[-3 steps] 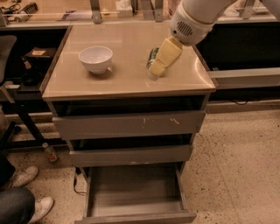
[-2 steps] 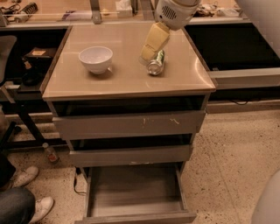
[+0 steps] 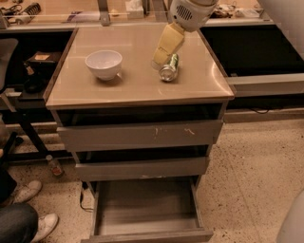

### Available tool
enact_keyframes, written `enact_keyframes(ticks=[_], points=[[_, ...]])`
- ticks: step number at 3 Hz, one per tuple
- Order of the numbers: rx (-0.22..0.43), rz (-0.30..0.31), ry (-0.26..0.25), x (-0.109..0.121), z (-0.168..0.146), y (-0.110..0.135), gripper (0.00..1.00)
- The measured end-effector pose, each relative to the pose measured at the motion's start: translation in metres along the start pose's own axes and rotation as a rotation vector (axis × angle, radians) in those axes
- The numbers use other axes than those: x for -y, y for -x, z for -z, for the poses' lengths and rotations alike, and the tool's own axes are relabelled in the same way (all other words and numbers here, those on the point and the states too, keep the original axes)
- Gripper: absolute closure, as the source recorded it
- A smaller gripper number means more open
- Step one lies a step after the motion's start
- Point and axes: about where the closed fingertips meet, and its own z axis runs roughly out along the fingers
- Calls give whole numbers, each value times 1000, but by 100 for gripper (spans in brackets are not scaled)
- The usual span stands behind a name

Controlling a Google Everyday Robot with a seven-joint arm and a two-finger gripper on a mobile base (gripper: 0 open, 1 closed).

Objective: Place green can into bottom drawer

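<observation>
The green can (image 3: 169, 68) lies on its side on the beige cabinet top (image 3: 133, 80), right of centre, with a silver end facing the front. My gripper (image 3: 160, 60) hangs from the white arm (image 3: 190, 12) and hovers well above the cabinet top, up and to the left of the can. It holds nothing that I can see. The bottom drawer (image 3: 147, 204) is pulled out below, with a bare grey floor. The two drawers above it are pushed in.
A white bowl (image 3: 103, 64) stands on the left of the cabinet top. A person's shoes (image 3: 28, 192) and leg are on the floor at lower left, near a small bottle (image 3: 53, 165). Dark desks flank the cabinet on both sides.
My gripper has swung left and back from on top of the can, and now hovers at its left. The can now shows more fully and has stayed put.
</observation>
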Motion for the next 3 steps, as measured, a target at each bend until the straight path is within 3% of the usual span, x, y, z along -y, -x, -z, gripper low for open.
enact_keyframes(ticks=[2,3], points=[[-22,-102,25,41,-33,9,0],[-41,-115,11,53,-48,18,0]])
